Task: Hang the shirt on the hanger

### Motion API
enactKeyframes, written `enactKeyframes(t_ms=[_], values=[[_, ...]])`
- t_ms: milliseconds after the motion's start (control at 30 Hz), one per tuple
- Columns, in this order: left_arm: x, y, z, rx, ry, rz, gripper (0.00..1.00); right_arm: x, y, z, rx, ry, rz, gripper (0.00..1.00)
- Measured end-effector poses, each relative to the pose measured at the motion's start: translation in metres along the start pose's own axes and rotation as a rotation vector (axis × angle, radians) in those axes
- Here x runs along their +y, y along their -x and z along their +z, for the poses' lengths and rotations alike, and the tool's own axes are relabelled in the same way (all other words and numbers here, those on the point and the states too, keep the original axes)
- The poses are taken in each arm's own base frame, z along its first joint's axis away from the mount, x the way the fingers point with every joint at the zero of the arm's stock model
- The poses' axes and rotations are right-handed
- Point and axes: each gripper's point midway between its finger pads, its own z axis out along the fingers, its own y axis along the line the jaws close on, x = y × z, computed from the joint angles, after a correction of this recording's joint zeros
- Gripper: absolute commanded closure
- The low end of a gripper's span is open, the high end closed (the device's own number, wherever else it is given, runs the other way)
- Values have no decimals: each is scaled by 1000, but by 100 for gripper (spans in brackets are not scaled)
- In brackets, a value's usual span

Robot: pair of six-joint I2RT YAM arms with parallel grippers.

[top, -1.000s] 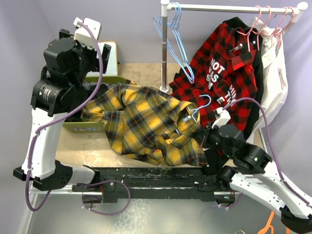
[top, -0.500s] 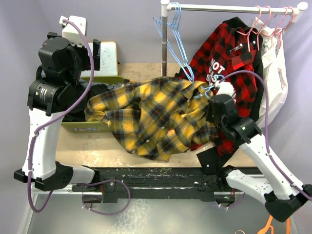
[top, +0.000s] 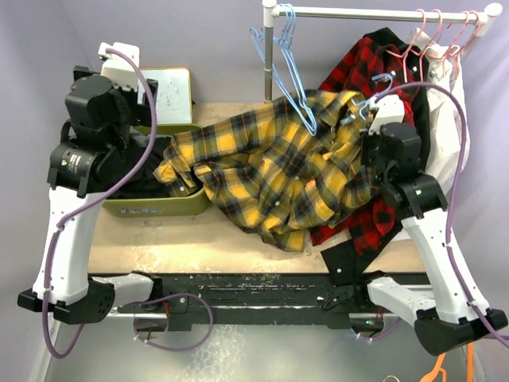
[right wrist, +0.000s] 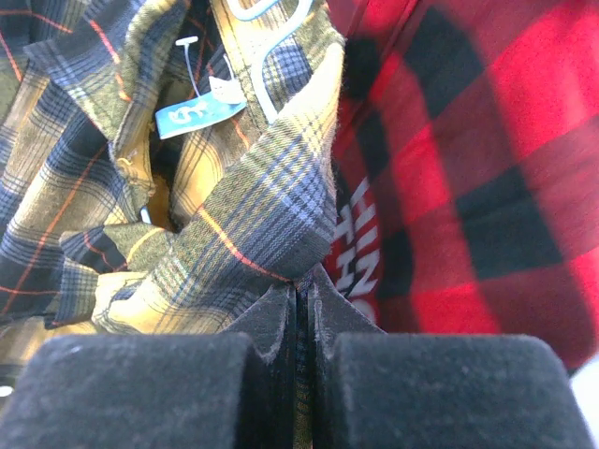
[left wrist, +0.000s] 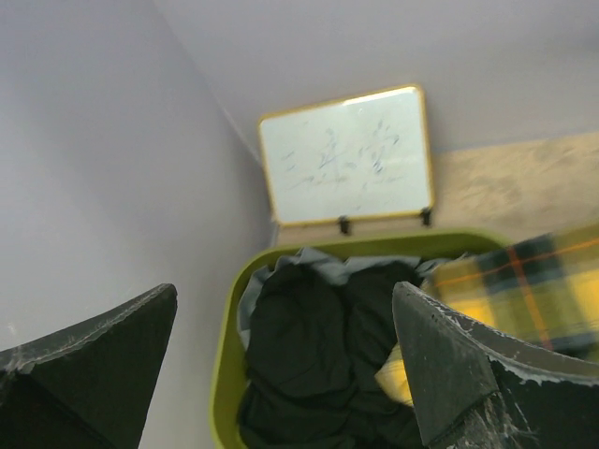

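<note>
Lifted toward the rail since the earlier frame, the shirt point(top: 270, 159) is pinched at its collar, beside the hanger point(right wrist: 264, 92), by the right hand point(right wrist: 301, 290), and may be dragged off by its trailing weight.

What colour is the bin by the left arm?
Olive green bin; clearest in left wrist view.

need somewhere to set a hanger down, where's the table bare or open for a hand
Bare wood: the near-left strip between the olive-green plastic bin and the black front rail, and the back patch between the small whiteboard and the grey rack pole. Crowded: centre and right, under the yellow-and-navy plaid flannel shirt and red-and-black checked shirt.
</note>
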Motion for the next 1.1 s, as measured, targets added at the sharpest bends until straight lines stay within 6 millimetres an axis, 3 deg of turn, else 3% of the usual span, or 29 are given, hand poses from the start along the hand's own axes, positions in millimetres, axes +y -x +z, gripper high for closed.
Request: enactKeyframes(t_ms=[200, 500, 933, 1100], values=[[3, -33, 14, 90, 68, 118, 1, -12, 60, 6, -98, -7, -26, 100], [5, -18, 6, 41, 100, 147, 1, -16, 121, 18, -184, 3, -90, 100], [9, -20, 7, 56, 136, 163, 1, -41, 151, 37, -205, -48, -139, 100], [7, -22, 10, 63, 136, 174, 1, -40, 156, 48, -206, -46, -141, 100]])
